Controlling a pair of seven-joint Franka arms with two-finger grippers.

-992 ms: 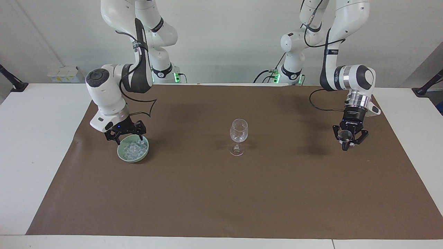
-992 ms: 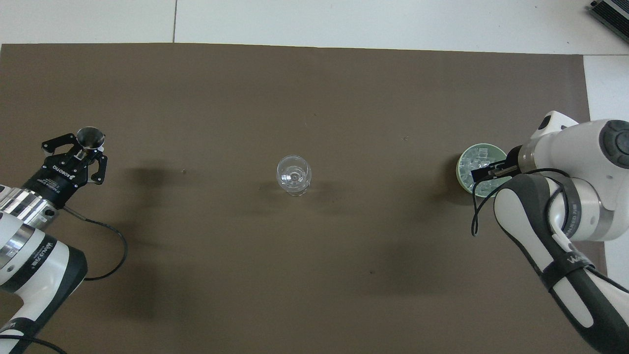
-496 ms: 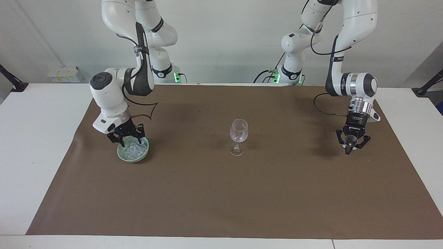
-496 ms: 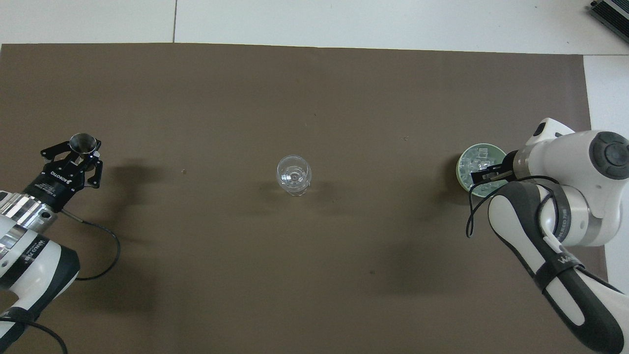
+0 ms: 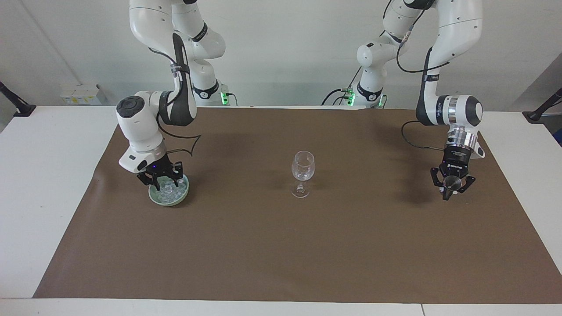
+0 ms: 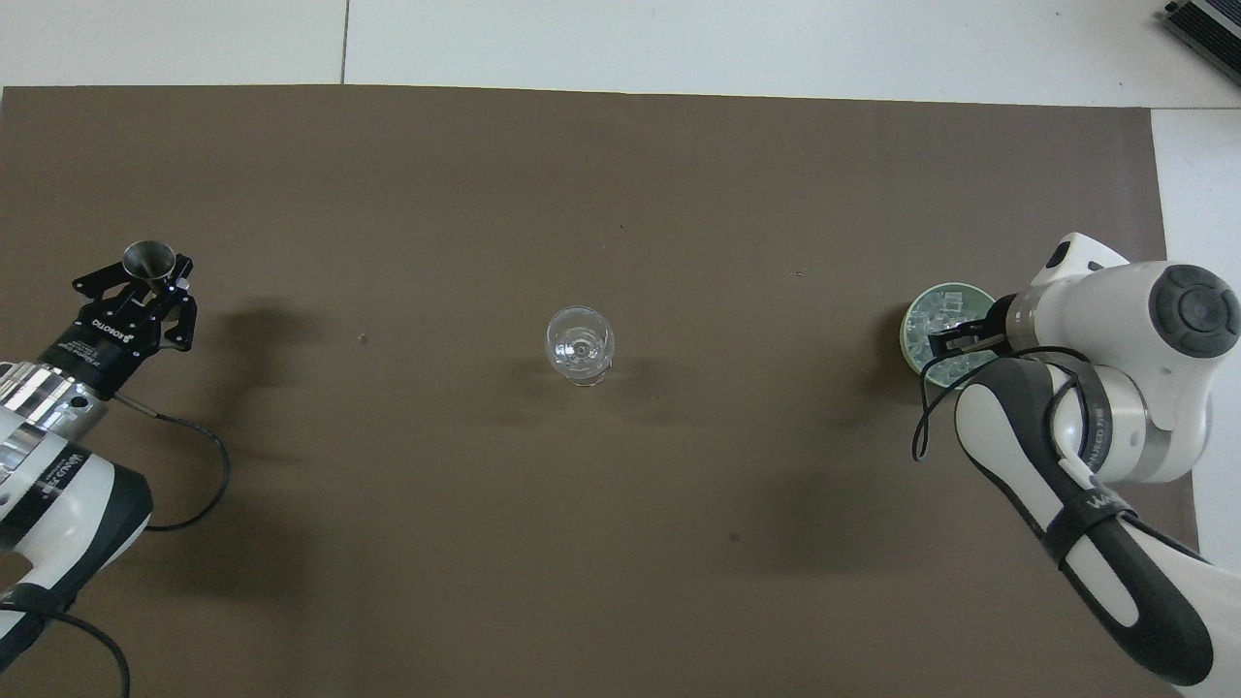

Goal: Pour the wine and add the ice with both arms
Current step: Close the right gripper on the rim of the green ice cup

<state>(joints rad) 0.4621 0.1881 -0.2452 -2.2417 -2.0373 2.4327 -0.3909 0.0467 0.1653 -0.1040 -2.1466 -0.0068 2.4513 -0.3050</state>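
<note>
A clear stemmed wine glass [image 5: 303, 169] stands upright mid-mat, also seen in the overhead view [image 6: 580, 344]. A pale green bowl [image 5: 171, 202] holds the ice [image 5: 169, 191] at the right arm's end; the overhead view shows the bowl [image 6: 908, 330] and the ice [image 6: 940, 309]. My right gripper [image 5: 163, 183] is open with its tips down in the bowl among the ice; it is partly hidden by the arm in the overhead view [image 6: 955, 341]. My left gripper [image 5: 451, 189] is shut on a small metal cup [image 5: 451, 183] low over the mat at the left arm's end. The overhead view shows that gripper [image 6: 147, 279] and the cup [image 6: 148, 259].
A brown mat [image 5: 281, 245] covers most of the white table [image 5: 39, 184]. Small white boxes [image 5: 81, 93] sit on the table near the robots at the right arm's end.
My right gripper has sunk lower into the bowl of ice. My left gripper has carried the metal cup lower and a little toward the left arm's end of the table.
</note>
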